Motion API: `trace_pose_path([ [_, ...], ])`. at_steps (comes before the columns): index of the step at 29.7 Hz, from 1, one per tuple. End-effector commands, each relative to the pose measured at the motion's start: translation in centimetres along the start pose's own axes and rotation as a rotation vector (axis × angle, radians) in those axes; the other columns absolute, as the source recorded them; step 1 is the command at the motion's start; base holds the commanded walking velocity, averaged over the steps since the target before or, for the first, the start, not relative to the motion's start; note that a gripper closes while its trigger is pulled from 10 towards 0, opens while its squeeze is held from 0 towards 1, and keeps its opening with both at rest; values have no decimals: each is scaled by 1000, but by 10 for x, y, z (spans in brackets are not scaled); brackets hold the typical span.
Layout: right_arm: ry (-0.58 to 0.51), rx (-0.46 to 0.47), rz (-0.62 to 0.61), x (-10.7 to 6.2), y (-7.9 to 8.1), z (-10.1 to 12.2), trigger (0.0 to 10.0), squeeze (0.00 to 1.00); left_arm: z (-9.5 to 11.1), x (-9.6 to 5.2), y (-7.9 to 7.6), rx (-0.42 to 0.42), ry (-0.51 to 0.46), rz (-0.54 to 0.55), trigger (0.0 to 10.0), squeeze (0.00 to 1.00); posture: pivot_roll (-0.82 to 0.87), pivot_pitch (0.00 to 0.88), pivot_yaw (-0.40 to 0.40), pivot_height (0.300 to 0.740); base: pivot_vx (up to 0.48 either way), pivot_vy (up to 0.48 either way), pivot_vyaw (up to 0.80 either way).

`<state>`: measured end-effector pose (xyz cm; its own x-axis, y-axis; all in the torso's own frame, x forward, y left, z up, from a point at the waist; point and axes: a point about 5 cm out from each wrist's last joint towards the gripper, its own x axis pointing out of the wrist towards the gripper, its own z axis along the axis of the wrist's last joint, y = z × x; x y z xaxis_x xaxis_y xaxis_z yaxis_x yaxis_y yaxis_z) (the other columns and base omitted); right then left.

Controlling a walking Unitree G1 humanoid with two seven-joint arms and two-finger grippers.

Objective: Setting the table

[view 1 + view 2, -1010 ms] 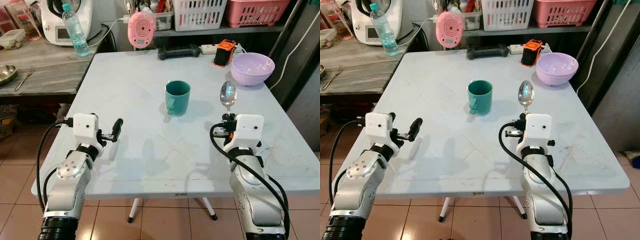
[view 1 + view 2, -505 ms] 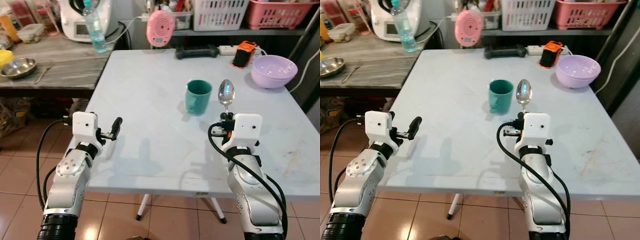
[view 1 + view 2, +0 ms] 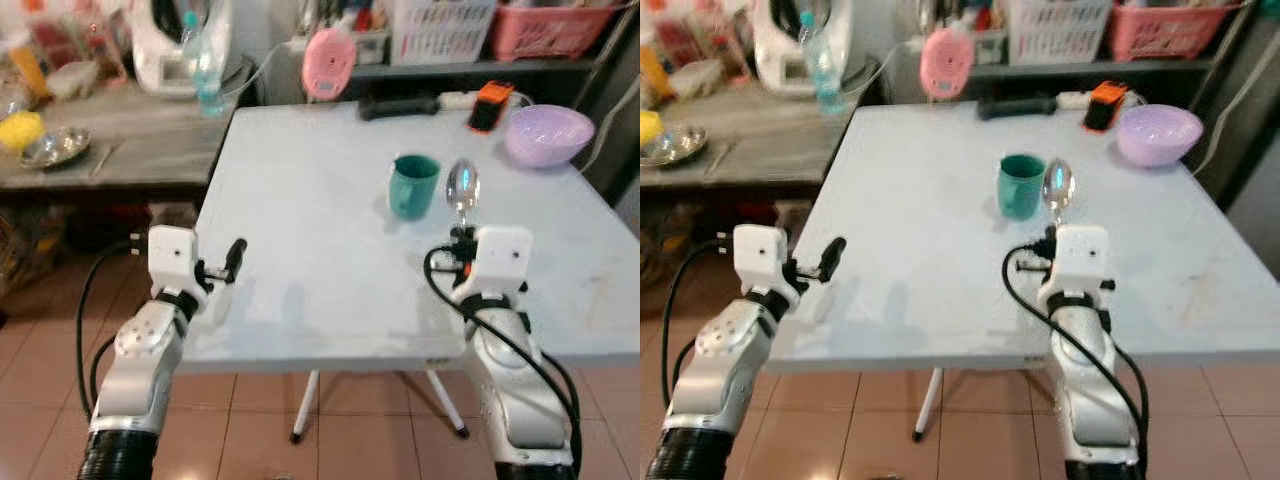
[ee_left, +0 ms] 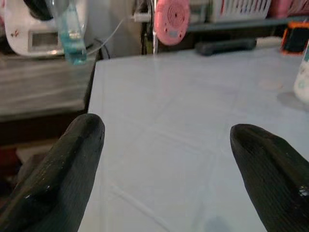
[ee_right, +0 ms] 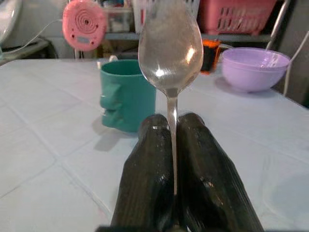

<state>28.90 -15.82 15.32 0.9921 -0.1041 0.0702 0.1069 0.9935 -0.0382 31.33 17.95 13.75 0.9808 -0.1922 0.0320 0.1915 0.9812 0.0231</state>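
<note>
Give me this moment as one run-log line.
task: setting the table | right pincer: shut on spoon, bowl end up | left pincer: open, empty, over table edge | cup, purple bowl: on table

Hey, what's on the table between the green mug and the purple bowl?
Nothing on the table: that stretch between the mug and the bowl is bare. The spoon held in the right gripper crosses it in the eye views.

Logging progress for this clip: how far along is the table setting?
Done: a green cup and a purple bowl stand on the table. In hand: the right gripper pinches a spoon. Left: laying the spoon down; the left gripper is open.
</note>
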Motion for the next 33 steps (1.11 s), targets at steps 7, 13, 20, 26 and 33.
trace_pose_path([
  [7, -30, 6, 9, 1, 5, 6, 10000, 0, -1, -1, 6, 15, 9, 9, 10000, 0, 37, 38, 62, 740, 0, 369, 0],
  [13, -33, 5, -5, 3, 2, 6, 10000, 0, -1, -1, 6, 16, 7, 3, 10000, 0, 38, 39, 63, 740, 0, 372, 0],
  [20, -37, 3, -17, 5, 0, 7, 10000, 0, -1, -1, 6, 19, 8, 2, 10000, 0, 40, 41, 65, 740, 0, 381, 0],
  [26, -38, 5, -23, 5, 0, 7, 10000, 0, -2, -1, 7, 20, 10, 2, 10000, 0, 38, 41, 67, 740, 0, 382, 0],
  [33, -41, 6, -26, 5, -1, 8, 10000, 0, -2, 1, 6, 20, 10, -2, 10000, 0, 37, 43, 66, 740, 0, 380, 0],
])
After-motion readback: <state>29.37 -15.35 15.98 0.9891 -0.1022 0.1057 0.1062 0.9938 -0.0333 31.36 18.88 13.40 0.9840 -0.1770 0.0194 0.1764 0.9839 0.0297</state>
